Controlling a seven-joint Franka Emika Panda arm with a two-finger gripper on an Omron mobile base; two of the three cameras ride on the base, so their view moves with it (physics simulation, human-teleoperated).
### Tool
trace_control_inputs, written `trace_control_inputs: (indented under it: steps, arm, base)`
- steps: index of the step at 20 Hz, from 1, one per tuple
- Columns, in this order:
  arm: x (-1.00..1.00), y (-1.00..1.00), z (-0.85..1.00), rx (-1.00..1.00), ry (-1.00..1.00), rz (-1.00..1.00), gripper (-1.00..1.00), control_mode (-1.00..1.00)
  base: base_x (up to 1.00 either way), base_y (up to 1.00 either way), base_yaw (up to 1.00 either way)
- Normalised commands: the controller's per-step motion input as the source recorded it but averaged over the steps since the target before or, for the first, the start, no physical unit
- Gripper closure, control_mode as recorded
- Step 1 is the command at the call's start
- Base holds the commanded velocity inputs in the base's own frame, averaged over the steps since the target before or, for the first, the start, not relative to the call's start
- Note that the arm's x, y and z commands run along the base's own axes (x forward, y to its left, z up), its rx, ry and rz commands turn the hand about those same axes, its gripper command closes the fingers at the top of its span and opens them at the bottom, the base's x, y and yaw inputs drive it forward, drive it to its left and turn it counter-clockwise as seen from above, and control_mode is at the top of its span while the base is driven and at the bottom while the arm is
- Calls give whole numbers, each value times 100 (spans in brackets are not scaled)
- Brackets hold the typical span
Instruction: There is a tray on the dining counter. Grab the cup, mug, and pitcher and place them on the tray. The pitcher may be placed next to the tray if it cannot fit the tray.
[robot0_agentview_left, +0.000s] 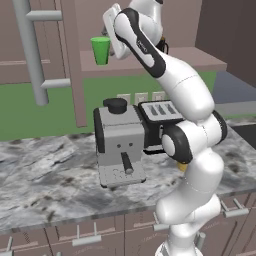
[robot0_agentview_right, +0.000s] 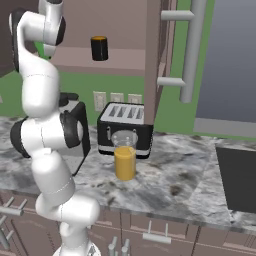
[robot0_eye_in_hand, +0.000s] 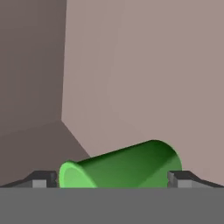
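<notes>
Step in hand: first pick, the cup (robot0_agentview_left: 101, 50). It stands upright on the open shelf (robot0_agentview_left: 150, 62) of the wall unit, above the counter (robot0_agentview_left: 45, 185), near the shelf's left end. The arm reaches up to it.

Gripper (robot0_eye_in_hand: 113, 178): jaws spread to their widest, one fingertip (robot0_eye_in_hand: 43, 179) on each side of the cup, nothing clamped. In the hand view the cup lies across the frame (the camera is rolled; the cup is not tipped), its rim toward the left tip, its base by the right one. Whether the pads already touch it cannot be told.

Next move, as judged: close on the cup's tapered wall squarely enough that it does not squirm out, lift clear of the shelf, then carry it off to the tray, which means turning or driving away from this wall.

Mug (robot0_agentview_right: 99, 48): black, on the same shelf, apart from the arm; seen in the right base view.

Pitcher (robot0_agentview_right: 125, 158): yellow-orange, on the counter just in front of the toaster (robot0_agentview_right: 125, 127); right base view.

Coffee machine (robot0_agentview_left: 119, 142): grey, on the counter beside the arm; best seen in the left base view, which also gives the cup's upright stance.

Hand view alone gives the straddle of the tips about the cup.
</notes>
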Motion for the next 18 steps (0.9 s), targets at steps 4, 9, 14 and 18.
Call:
trace_control_inputs:
  steps: [4,9,14,18]
  arm:
    - [0,0,0,0,0,0,-100,-100]
    - [0,0,0,0,0,0,100,-100]
    - [0,0,0,0,0,0,100,-100]
    - [0,0,0,0,0,0,100,-100]
  base:
    - [0,0,0]
    - [0,0,0]
    - [0,0,0]
    - [0,0,0]
